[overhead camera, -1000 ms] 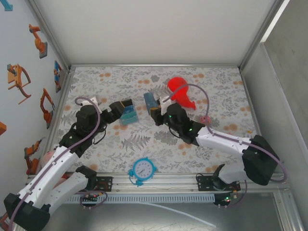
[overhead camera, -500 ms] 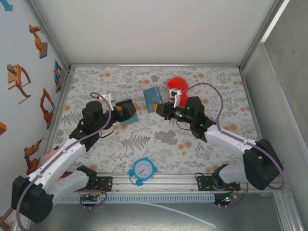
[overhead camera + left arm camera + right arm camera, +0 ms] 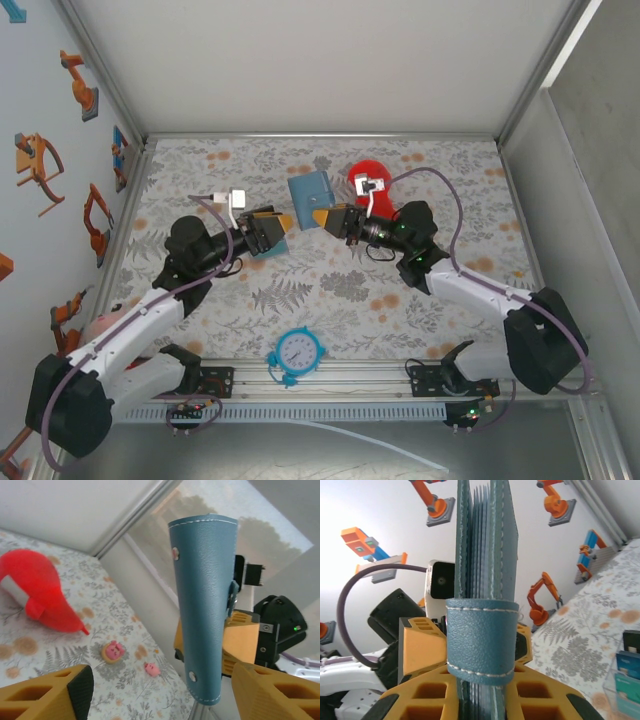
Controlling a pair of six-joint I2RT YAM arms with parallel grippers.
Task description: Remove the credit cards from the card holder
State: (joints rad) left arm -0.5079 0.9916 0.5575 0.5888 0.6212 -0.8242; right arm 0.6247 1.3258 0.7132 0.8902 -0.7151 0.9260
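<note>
- Card holder (image 3: 308,188), pinched at its lower end by the right gripper (image 3: 322,218), has been lifted and turned upright.
- Alongside, the left gripper (image 3: 283,222) has been brought up, jaws spread but narrowing, nothing touched; a handover to it is judged next.
- Stitched slate-blue grained leather, riveted; thin cards (image 3: 476,530) are stacked inside, strapped.

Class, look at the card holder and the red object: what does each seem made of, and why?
Card holder: probably leather or faux leather, matte slate-blue; grained surface, pale edge stitching, small metal-looking studs. Red object: likely plush fabric; its surface looks fuzzy and soft-edged.
</note>
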